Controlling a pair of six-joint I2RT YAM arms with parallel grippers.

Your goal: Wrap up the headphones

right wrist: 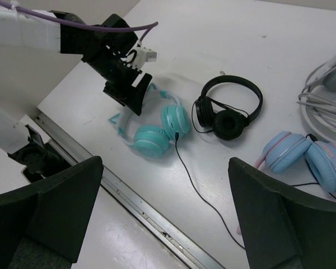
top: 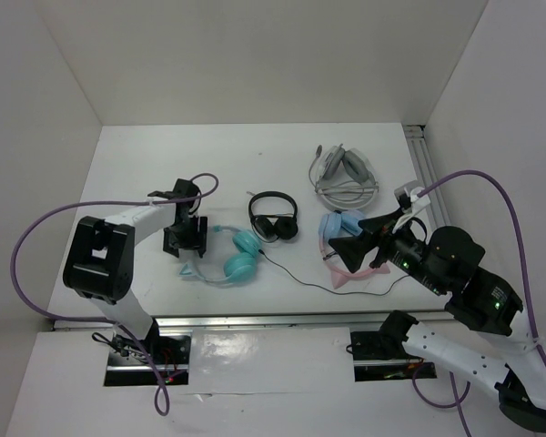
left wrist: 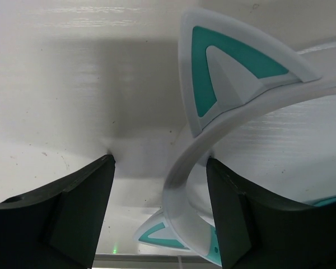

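Teal cat-ear headphones [top: 241,255]: flat on worktop [top: 136,164], left of centre, near the front-edge rail [top: 273,319]. The thin black cable [right wrist: 185,171] trails right.
Left pincer [top: 184,238]: spread, fingers astride the white headband [left wrist: 185,157], beside a cat ear [left wrist: 235,67].
Right pincer [top: 357,235]: spread, gripping nothing, above the pink-banded pair [top: 335,223].
Black pair [top: 273,218]: just right of the teal cups.
Open worktop lies behind and left, up to the walls.
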